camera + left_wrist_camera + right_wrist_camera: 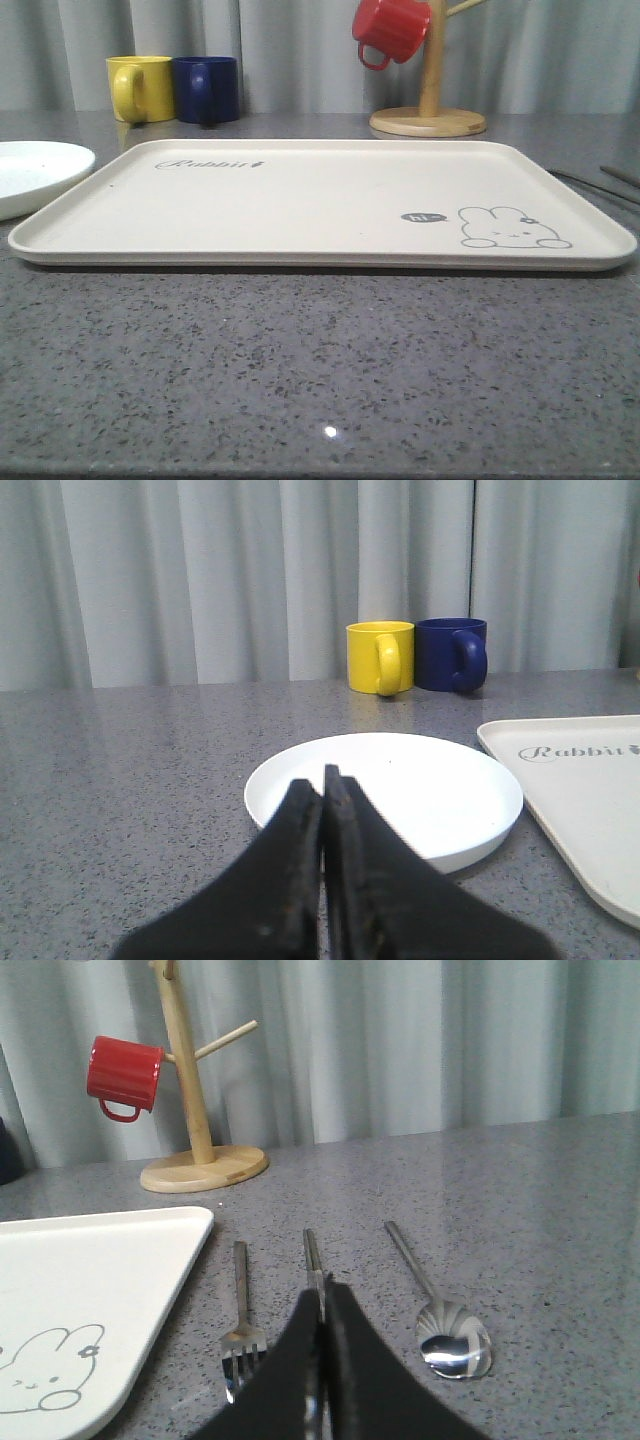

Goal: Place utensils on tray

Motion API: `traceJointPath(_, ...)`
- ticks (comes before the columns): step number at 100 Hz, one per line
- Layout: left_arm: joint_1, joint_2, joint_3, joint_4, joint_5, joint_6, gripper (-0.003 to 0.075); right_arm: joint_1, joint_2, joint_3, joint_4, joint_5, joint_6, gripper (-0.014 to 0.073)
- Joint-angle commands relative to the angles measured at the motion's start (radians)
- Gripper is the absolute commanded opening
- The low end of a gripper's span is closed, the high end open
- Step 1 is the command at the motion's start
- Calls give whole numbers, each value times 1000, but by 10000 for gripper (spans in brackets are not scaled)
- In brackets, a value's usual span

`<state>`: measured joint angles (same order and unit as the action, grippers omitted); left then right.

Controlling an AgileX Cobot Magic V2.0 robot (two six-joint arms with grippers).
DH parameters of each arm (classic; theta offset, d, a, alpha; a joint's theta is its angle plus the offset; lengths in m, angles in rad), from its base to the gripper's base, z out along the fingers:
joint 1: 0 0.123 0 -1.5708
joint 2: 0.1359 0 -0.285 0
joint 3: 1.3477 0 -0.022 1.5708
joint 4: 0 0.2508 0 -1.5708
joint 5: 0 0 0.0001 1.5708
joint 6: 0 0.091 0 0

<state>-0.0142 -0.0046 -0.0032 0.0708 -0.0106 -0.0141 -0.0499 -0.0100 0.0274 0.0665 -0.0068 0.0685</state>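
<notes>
The cream tray (320, 200) with a bunny drawing lies in the middle of the grey table, nothing on it. On the table to its right lie the silver utensils side by side: a fork (241, 1310) nearest the tray's edge (90, 1280), a knife in the middle, a spoon (440, 1310) farthest out. In the front view their handles (610, 185) just show at the right edge. My right gripper (325, 1290) is shut, in front of the knife, whose near end it partly hides. My left gripper (323, 775) is shut and holds nothing, just in front of the white plate (400, 790).
The round white plate (30, 170) sits left of the tray. A yellow mug (140, 88) and a blue mug (207, 88) stand at the back left. A wooden mug tree (430, 100) with a red mug (390, 30) stands at the back right. Curtains close the back.
</notes>
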Motion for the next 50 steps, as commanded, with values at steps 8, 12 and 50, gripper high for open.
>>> traceJointPath(8,1,-33,41,-4,-74,-9,-18,-4,-22,-18,-10,-84,-8,-68)
traceJointPath(12,1,-33,41,-4,-74,-9,-18,-4,-22,-18,-10,-84,-8,-68)
traceJointPath(50,1,38,-158,-43,86,-9,-18,-4,-22,-18,-10,-84,-8,-68)
